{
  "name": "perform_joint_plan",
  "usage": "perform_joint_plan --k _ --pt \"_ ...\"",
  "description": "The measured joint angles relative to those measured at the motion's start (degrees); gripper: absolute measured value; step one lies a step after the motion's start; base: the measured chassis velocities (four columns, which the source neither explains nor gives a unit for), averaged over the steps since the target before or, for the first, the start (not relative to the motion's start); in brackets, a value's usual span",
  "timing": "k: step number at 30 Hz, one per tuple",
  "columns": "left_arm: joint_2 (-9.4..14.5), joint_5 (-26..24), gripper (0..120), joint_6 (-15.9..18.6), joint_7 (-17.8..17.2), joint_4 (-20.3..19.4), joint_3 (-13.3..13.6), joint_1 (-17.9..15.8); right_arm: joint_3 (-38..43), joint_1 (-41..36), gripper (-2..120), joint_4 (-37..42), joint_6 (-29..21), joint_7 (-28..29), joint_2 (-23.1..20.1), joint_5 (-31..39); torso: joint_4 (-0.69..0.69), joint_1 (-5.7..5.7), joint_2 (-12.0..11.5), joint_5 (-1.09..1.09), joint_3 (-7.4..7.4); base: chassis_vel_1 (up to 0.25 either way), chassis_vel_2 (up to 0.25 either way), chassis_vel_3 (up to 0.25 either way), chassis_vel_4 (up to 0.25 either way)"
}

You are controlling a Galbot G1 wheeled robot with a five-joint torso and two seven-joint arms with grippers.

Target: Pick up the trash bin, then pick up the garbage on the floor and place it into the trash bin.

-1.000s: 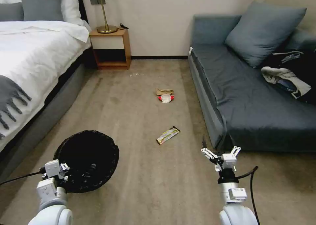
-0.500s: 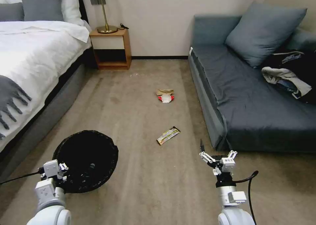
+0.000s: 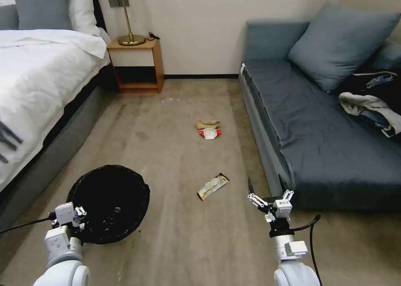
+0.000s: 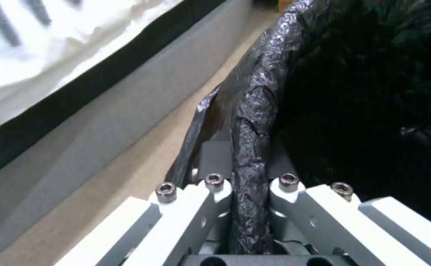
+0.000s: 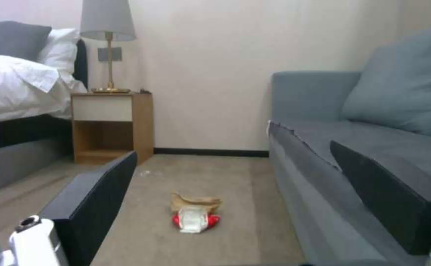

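The trash bin [image 3: 109, 202], round and lined with a crinkly black bag, hangs at the lower left of the head view. My left gripper [image 3: 72, 221] is shut on its near rim; the left wrist view shows the bag-covered rim [image 4: 249, 122] pinched between the fingers. On the carpet ahead lies the garbage: a gold-and-black wrapper [image 3: 213, 186], and farther off a red-and-white packet [image 3: 209, 133] touching crumpled tan paper [image 3: 208, 123]. My right gripper [image 3: 268, 199] is open, low over the floor to the right of the wrapper. Packet [image 5: 194, 218] and paper [image 5: 195, 201] also show between its fingers.
A bed [image 3: 37, 89] runs along the left. A blue-grey sofa [image 3: 330, 127] with a cushion and clothes lines the right, close to my right gripper. A wooden nightstand [image 3: 134, 64] with a lamp stands at the back wall. Open carpet lies between.
The whole head view has shifted: the camera moved forward and the litter sits closer. My right gripper has lowered slightly and stays open. The left gripper keeps hold of the bin.
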Motion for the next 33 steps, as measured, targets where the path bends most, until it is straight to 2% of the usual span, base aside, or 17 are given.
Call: perform_joint_plan --k 26,31,33 --pt "-0.7 0.3 4 -0.4 0.0 -0.2 -0.1 0.7 -1.4 0.4 100 -0.8 0.3 -0.7 -0.4 -0.1 0.0 0.0 0.0 0.0 0.0 -0.136 0.138 0.135 -0.142" --pt "-0.8 0.4 4 -0.5 0.0 -0.3 -0.1 0.7 -3.8 1.1 100 -1.0 -0.7 0.4 -1.9 1.1 -0.01 0.01 0.0 0.0 0.0 -0.086 0.081 0.08 -0.077" --pt "-0.8 0.4 4 -0.5 0.0 -0.4 -0.1 0.7 -6.0 1.9 100 -1.1 -3.2 1.1 -3.7 2.4 -0.01 0.01 0.0 0.01 0.0 -0.025 0.03 0.024 -0.023"
